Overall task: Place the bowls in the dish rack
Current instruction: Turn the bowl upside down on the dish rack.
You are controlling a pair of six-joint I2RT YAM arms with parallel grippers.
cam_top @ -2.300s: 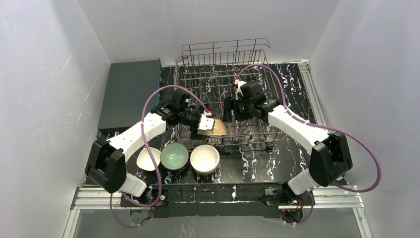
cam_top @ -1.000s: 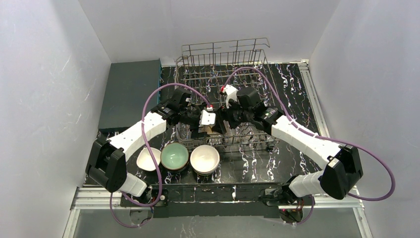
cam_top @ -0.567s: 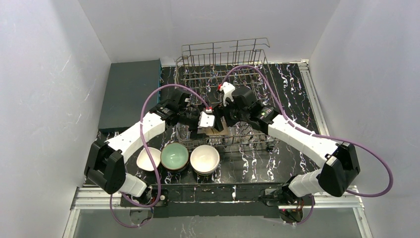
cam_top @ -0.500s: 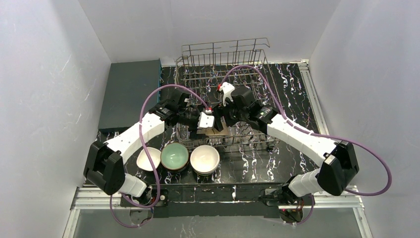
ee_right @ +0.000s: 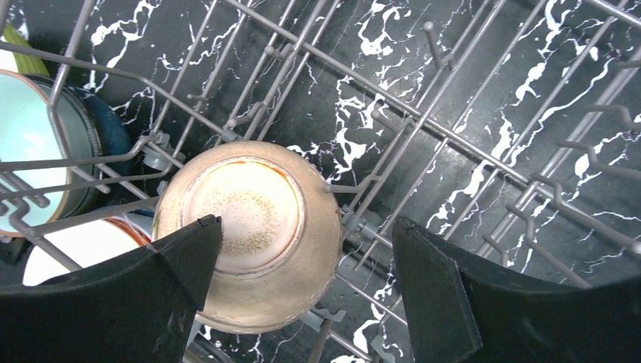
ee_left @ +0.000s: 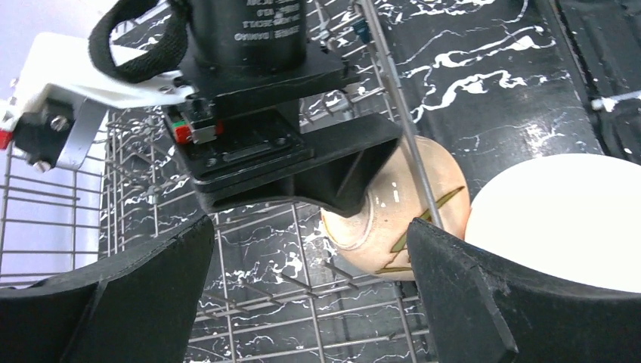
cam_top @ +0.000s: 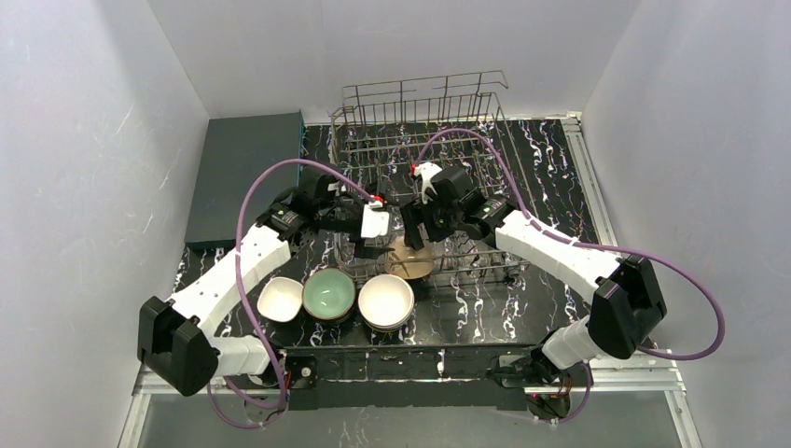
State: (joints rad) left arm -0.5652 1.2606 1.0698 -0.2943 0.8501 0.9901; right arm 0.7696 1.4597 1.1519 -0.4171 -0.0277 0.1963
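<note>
Dish rack [cam_top: 420, 98] fills the upper centre of the top view, and both arms meet over its near edge. Right gripper [ee_right: 304, 225] is spread wide, straddling the peach-tan bowl [ee_right: 249, 227]. The bowl lies base-up among the front tines, off toward the frame-left finger. Left gripper [ee_left: 310, 227] is also spread and empty, just beside. I judge the right arm nearer for any reseating.

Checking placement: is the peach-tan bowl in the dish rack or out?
In. The peach-tan bowl lies among the dish rack wires near its front edge, tipped so its foot ring shows.
</note>
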